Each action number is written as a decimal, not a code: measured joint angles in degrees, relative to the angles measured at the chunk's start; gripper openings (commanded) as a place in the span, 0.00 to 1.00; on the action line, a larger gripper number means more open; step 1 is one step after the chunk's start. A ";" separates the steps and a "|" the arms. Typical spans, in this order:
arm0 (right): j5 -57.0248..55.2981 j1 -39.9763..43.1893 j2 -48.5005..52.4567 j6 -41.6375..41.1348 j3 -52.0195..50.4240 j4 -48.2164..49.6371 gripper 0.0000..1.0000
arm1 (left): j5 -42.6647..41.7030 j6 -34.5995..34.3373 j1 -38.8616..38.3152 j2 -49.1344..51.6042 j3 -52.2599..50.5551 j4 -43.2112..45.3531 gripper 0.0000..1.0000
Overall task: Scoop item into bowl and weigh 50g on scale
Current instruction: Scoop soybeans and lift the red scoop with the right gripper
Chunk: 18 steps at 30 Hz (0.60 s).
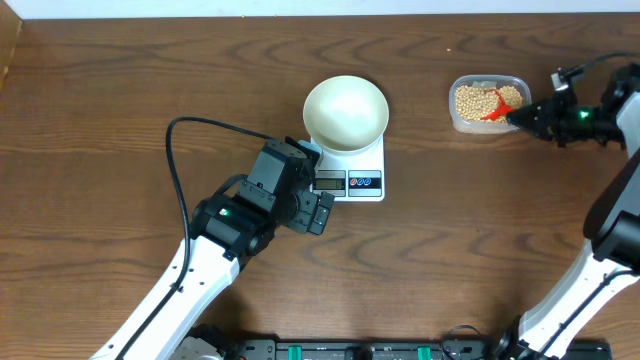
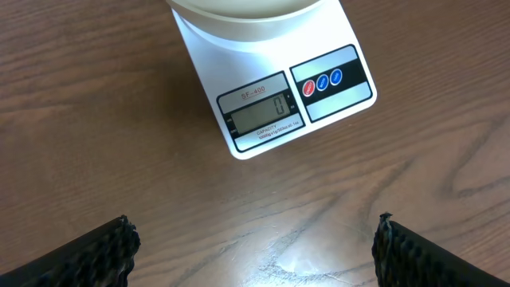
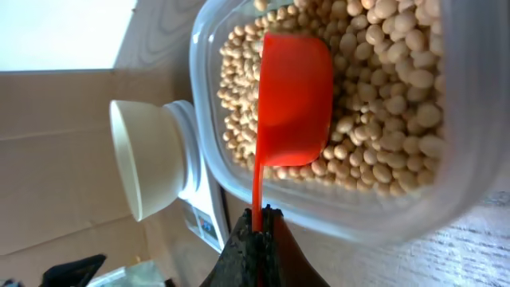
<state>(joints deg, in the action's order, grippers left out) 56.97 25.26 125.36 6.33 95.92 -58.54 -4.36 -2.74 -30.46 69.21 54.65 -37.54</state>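
Dark wood-grain table [image 1: 120, 100] fills the overhead frame, where the white scale [image 1: 362, 182], reading zero, carries the empty cream bowl [image 1: 345, 113] at centre. At upper right, tan beans [image 1: 468, 98] sit in a clear tub [image 1: 455, 120] with the red scoop [image 1: 493, 112] lying among them, its thin handle clamped in the right gripper [image 1: 518, 118]. The left gripper [image 1: 322, 212] hangs spread apart just in front of the scale, holding nothing. Hard, smooth and light, the beans look likely to roll; the stiff scoop, gripped at its handle end, should travel level.
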 measured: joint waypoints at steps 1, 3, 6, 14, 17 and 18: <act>0.39 0.24 0.00 0.37 0.00 -0.22 0.01 | 0.00 0.00 0.00 0.00 0.02 0.02 0.96; 1.16 0.72 0.00 0.94 0.00 -0.33 0.01 | 0.00 0.00 0.00 0.00 0.02 0.02 0.96; 2.78 0.87 0.00 2.16 0.00 -0.63 0.01 | 0.00 0.00 0.00 0.00 0.02 0.02 0.96; 7.76 2.01 0.00 4.20 0.00 -1.36 0.01 | 0.00 0.00 0.00 0.00 0.02 0.02 0.96; 9.18 2.99 0.02 5.20 0.00 -2.12 0.01 | 0.00 0.00 0.00 0.00 0.02 0.02 0.96; 9.68 3.13 0.00 5.40 0.00 -2.19 0.01 | 0.00 0.00 0.00 0.00 0.02 0.00 0.96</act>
<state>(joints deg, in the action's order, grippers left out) 66.65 28.38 125.36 11.73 95.92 -60.73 -4.36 -2.74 -30.46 69.21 54.68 -37.54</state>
